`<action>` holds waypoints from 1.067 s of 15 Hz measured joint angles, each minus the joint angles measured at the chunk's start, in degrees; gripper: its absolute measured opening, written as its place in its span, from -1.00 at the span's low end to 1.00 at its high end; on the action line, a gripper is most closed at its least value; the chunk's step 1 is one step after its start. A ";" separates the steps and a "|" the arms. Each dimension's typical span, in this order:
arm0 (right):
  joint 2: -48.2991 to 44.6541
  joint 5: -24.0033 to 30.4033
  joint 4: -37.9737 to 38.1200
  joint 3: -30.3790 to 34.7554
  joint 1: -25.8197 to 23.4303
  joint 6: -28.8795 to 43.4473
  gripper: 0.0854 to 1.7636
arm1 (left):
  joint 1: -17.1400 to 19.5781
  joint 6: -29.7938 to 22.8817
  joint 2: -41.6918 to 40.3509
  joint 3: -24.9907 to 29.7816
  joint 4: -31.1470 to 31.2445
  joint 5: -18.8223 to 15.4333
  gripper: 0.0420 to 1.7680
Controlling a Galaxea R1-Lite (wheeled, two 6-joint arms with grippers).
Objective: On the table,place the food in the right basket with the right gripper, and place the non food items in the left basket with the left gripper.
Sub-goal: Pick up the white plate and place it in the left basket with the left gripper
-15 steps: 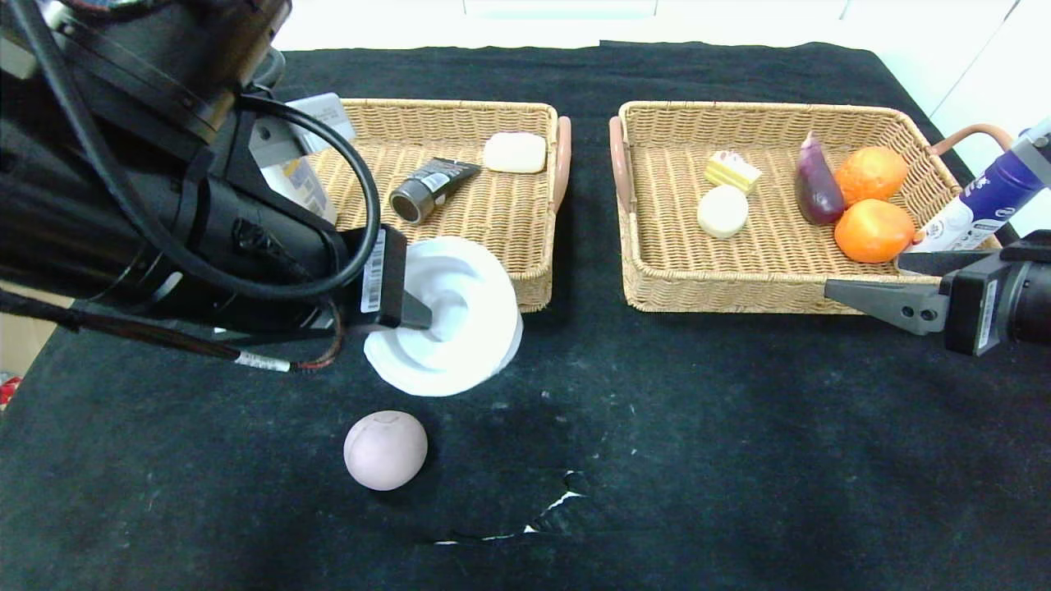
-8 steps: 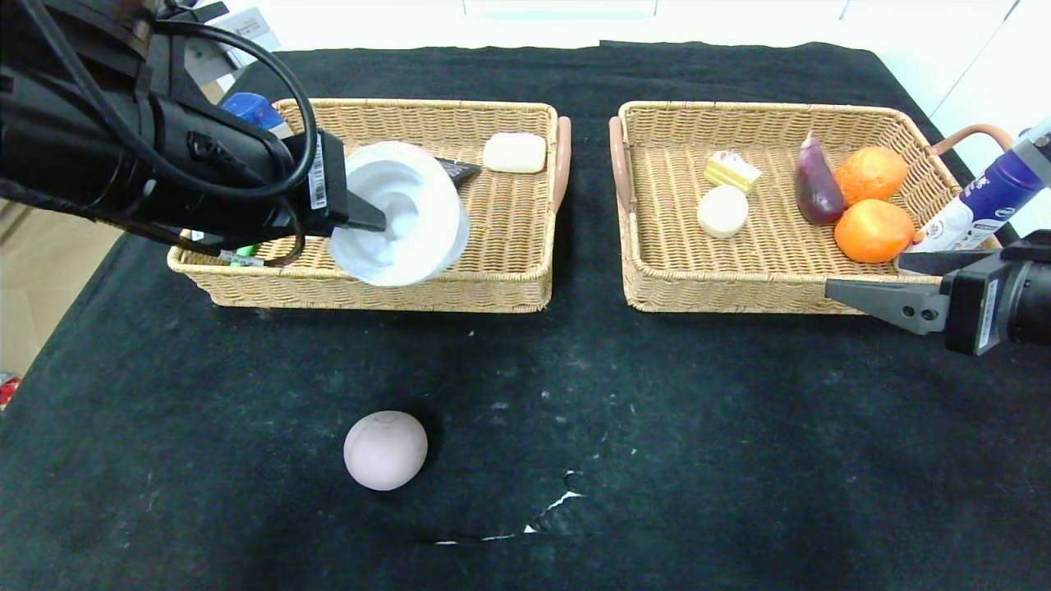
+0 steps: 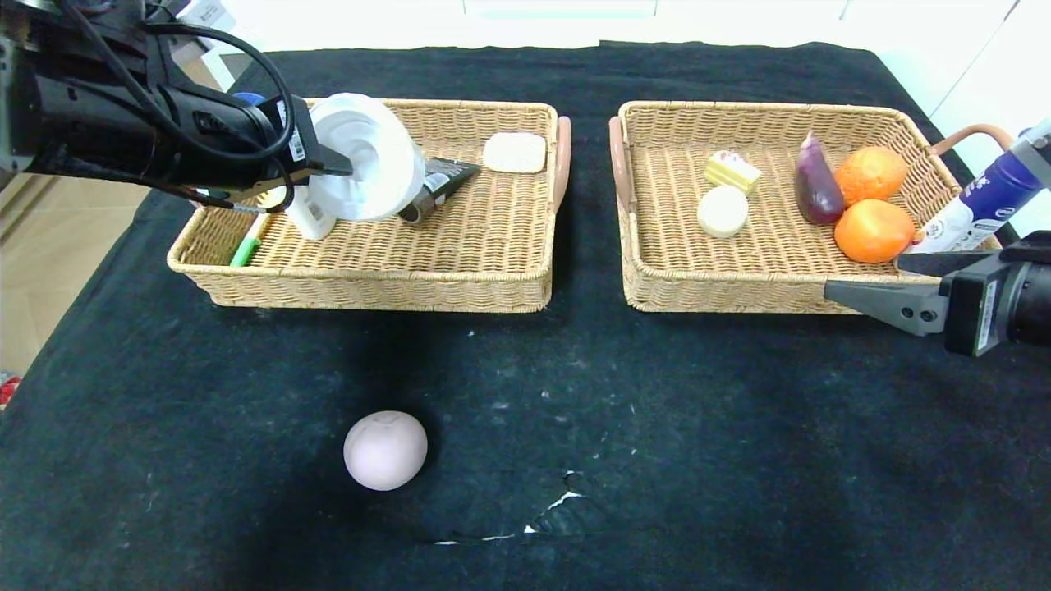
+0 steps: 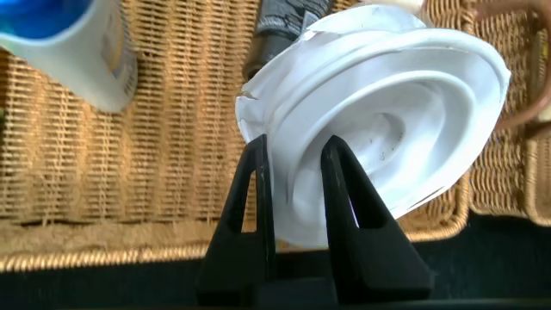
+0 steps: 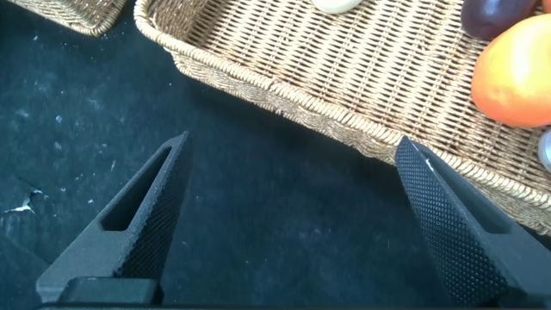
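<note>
White, thin and stiff, the dish (image 3: 361, 168) hangs tilted over the left basket (image 3: 369, 279) at ten o'clock, its rim pinched in my left hand (image 4: 297, 194); I judge it light but slippery. My right hand (image 3: 870, 283) waits spread wide at three o'clock. The mauve bun (image 3: 385, 450), probably soft, sits on the worktop (image 3: 657, 427).

Pinkish-mauve bun (image 3: 385, 451) alone on open table (image 3: 698, 443); left basket (image 3: 369, 279) far-left corner crowded.
</note>
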 joint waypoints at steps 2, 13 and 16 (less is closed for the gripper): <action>0.00 0.00 0.02 0.00 0.00 0.00 0.94 | 1.11 0.00 1.61 0.00 -3.08 -0.22 -0.56; 0.00 0.02 0.02 -0.11 0.00 -0.01 0.94 | 1.72 1.77 4.63 0.44 -7.00 -0.66 -0.41; 0.00 0.00 0.00 -0.01 0.00 0.00 0.94 | 1.69 1.80 4.63 0.60 -7.00 -0.71 0.02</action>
